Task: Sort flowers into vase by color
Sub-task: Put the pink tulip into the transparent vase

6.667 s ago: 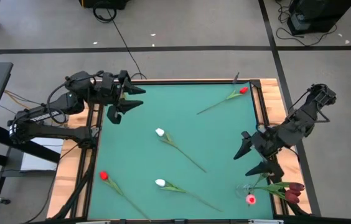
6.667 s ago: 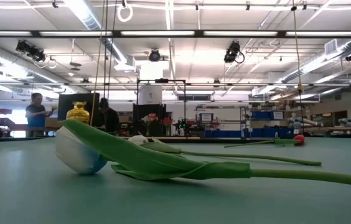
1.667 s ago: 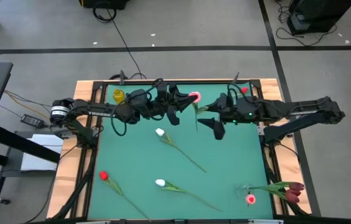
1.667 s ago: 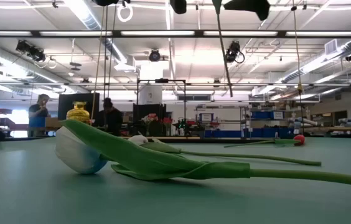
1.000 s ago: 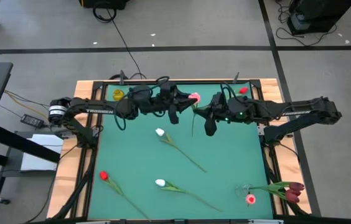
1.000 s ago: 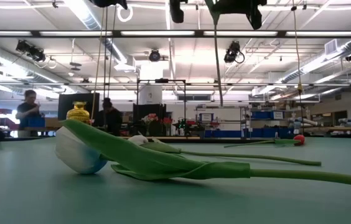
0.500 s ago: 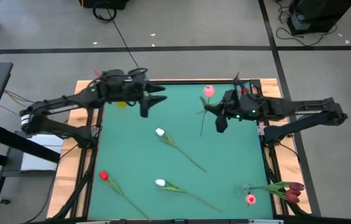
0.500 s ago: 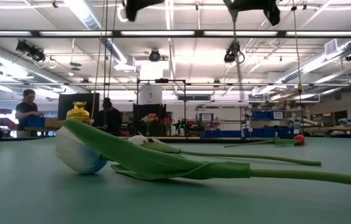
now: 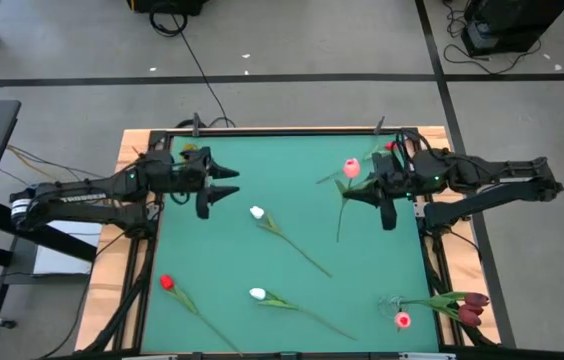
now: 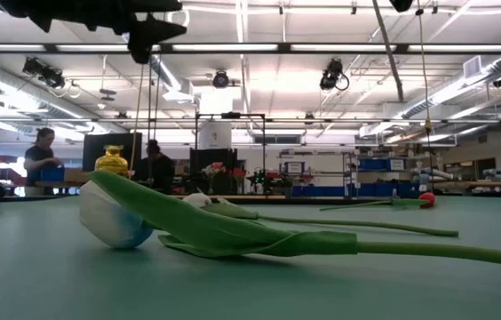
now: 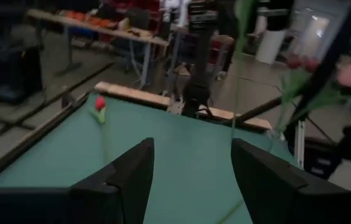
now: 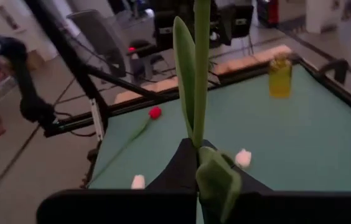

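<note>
At the table's (image 9: 282, 330) near edge, a vase (image 9: 400, 312) is holding a pink head and 2 maroon tulips (image 9: 470, 305). Farther in, 2 white tulips (image 9: 257, 213) are lying flat. Farther back, the right tool (image 9: 380, 190) is pinching a pink tulip (image 9: 350, 168) by its stem, in the air. The left tool (image 9: 212, 187) is hovering with its fingers apart, gripping nothing.

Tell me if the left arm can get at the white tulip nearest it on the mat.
Probably yes. The left gripper hangs open and empty above the mat's far left part, and the white tulip lies just beyond it with bare mat between. The right gripper, shut on a pink tulip, is off to the side.
</note>
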Tool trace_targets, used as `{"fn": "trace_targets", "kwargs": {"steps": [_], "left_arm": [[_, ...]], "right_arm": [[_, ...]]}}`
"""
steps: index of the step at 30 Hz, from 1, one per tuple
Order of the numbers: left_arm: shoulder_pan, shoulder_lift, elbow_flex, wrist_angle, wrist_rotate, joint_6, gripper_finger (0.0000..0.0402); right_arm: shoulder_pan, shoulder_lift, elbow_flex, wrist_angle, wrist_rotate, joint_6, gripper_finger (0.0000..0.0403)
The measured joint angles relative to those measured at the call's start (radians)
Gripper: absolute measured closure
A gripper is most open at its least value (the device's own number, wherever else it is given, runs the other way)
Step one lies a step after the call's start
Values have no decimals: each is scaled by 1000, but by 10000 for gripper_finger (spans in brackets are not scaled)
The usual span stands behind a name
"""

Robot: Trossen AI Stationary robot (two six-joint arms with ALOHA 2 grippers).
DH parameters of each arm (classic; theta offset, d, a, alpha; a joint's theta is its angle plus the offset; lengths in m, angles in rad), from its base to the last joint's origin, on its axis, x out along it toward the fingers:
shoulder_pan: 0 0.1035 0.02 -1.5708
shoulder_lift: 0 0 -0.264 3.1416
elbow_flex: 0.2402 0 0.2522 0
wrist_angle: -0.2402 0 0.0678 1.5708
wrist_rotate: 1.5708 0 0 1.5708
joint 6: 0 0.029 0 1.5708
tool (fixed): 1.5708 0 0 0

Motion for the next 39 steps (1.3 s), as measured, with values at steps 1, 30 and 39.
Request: {"fn": "trace_targets", "kwargs": {"steps": [1,30,39], "left_arm": [[-13,-8,0,-1,0,26,182],[-93,-17,1,69,0,112,182],[-93,-17,1,69,0,112,182]], "right_arm": [[10,-5,0,8,-8,-14,400],[20,-168,0,-114,-387,73,400],[20,-319,0,-211,-524,45,400]]}}
